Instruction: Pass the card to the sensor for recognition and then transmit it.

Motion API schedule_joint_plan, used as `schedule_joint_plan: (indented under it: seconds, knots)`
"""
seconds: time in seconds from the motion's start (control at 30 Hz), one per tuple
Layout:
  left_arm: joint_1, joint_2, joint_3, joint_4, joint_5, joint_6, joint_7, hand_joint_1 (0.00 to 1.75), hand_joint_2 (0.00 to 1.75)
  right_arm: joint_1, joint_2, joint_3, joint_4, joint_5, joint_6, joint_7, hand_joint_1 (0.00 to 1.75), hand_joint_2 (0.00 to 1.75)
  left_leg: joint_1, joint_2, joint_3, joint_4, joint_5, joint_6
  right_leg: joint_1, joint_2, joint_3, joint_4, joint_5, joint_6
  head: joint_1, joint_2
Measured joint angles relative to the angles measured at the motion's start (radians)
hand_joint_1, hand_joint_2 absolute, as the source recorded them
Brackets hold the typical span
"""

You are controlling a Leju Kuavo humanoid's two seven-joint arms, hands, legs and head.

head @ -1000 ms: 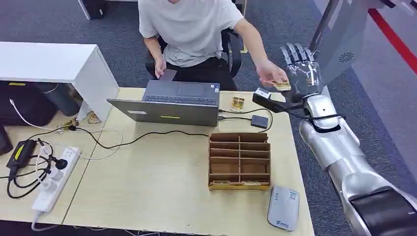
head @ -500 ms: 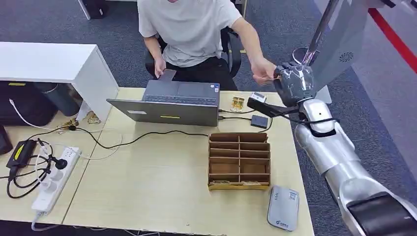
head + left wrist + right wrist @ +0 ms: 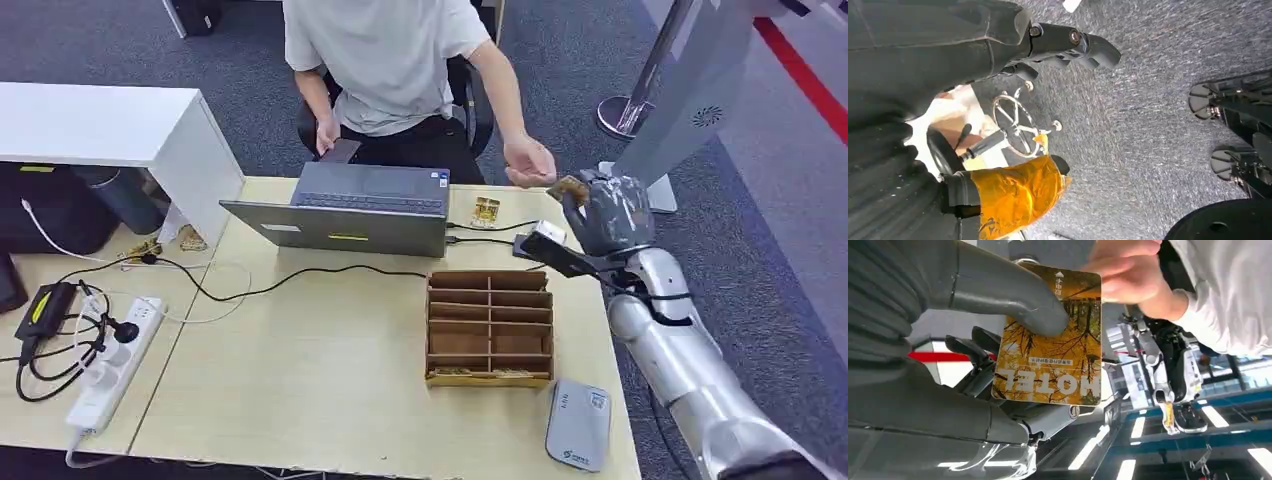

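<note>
Gripping card [image 3: 1050, 352], right hand [image 3: 603, 212]

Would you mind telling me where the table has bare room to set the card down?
The widest bare patch of table lies between the power strip and the cardboard organizer, in front of the laptop. It is crowded behind the organizer, around the small black box, and at the left edge with cables.
</note>
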Motion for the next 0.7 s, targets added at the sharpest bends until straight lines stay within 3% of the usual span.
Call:
schedule_joint_plan:
  seconds: [0.07, 0.17, 0.3, 0.47, 0.7]
  knots:
    - [0.008, -0.006, 0.000, 0.000, 0.016, 0.001, -0.004, 0.00, 1.75, 0.106, -0.033, -0.045, -0.090, -0.089, 0.018, -0.060, 1.75, 1.75, 0.000, -0.001, -0.001, 0.000, 0.000, 0.000, 0.000, -0.001, 0.000, -0.001, -0.001, 0.001, 0.000, 0.000]
    - [0.019, -0.017, 0.000, 0.000, 0.046, 0.004, -0.011, 0.00, 1.75, 0.294, -0.067, -0.130, -0.241, -0.253, 0.110, -0.170, 1.75, 1.75, 0.000, -0.001, -0.002, 0.000, -0.001, 0.002, 0.000, -0.002, 0.000, -0.002, -0.001, 0.002, -0.001, 0.000]
    - [0.031, -0.035, 0.000, 0.000, 0.085, 0.013, -0.019, 0.00, 1.75, 0.572, -0.083, -0.261, -0.444, -0.299, 0.144, -0.264, 1.75, 1.75, 0.000, -0.003, -0.003, -0.001, -0.003, 0.002, 0.000, -0.004, 0.000, -0.002, -0.003, 0.002, 0.000, 0.000]
    - [0.034, -0.050, 0.000, 0.000, 0.118, 0.019, -0.021, 0.00, 1.75, 0.796, -0.082, -0.355, -0.609, -0.283, 0.130, -0.309, 1.75, 1.75, 0.000, -0.002, -0.003, -0.001, -0.003, 0.002, 0.000, -0.004, 0.000, -0.002, -0.004, 0.002, -0.001, 0.000]
    - [0.032, -0.062, 0.000, 0.000, 0.141, 0.019, -0.021, 0.00, 1.75, 0.923, -0.078, -0.379, -0.702, -0.236, 0.082, -0.306, 1.75, 1.75, 0.000, 0.001, -0.001, -0.001, -0.003, 0.002, 0.000, -0.001, 0.000, -0.002, -0.003, 0.001, 0.000, 0.000]
